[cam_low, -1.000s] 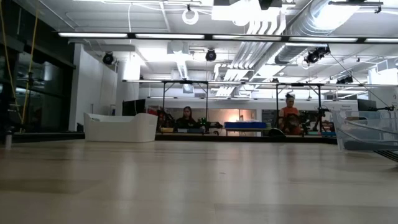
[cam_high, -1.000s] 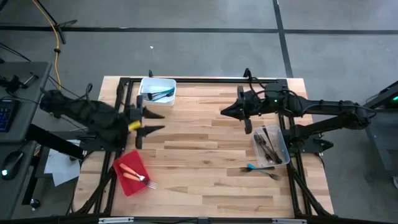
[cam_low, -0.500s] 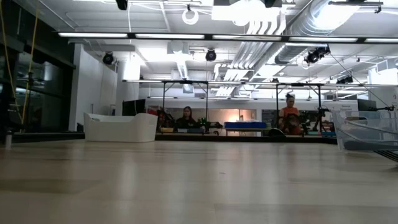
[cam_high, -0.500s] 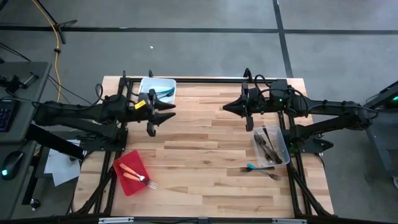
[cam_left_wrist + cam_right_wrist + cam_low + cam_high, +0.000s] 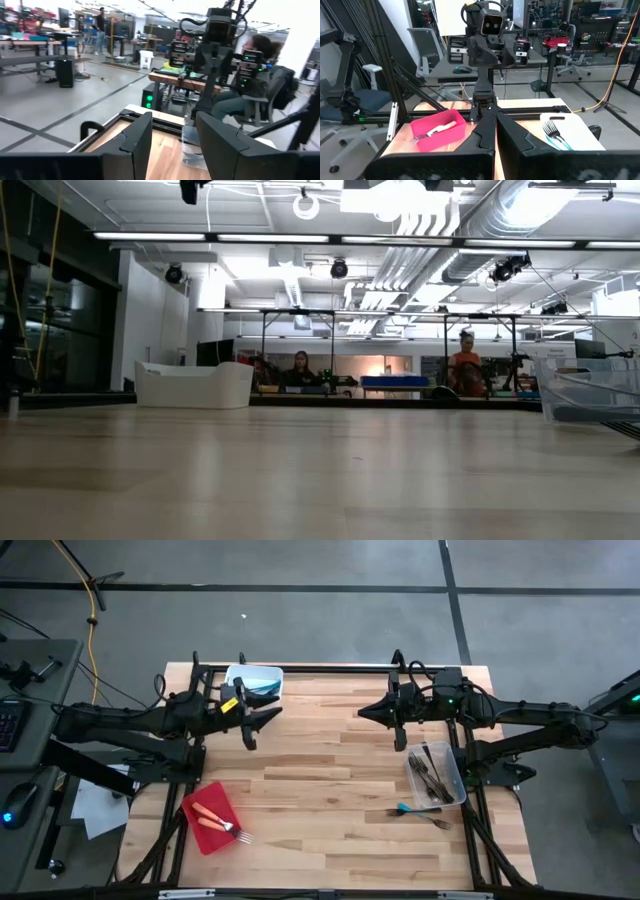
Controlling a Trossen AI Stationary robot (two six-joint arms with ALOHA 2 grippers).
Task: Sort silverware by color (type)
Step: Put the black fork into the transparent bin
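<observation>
- Since the earlier high view, the left arm has swung from beside the red tray up toward the white tub; the yellow tag on its gripper still shows.
- Silverware location: orange pieces lie on the red tray; teal pieces sit in the white tub; dark metal pieces sit in the clear tub.
- Unsorted items: one teal utensil and one dark fork lie on the bare worktop, just beside the clear tub.
- Left end effector: released, nothing between the fingers, raised beside the white tub.
- Right end effector: clenched, grasping nothing, waiting above the far centre of the worktop.
- Step in hand (judged): between placements, with most sorting complete.
- Next move (judged): pick up a loose utensil; the right arm is nearer and must first release its fingers.
</observation>
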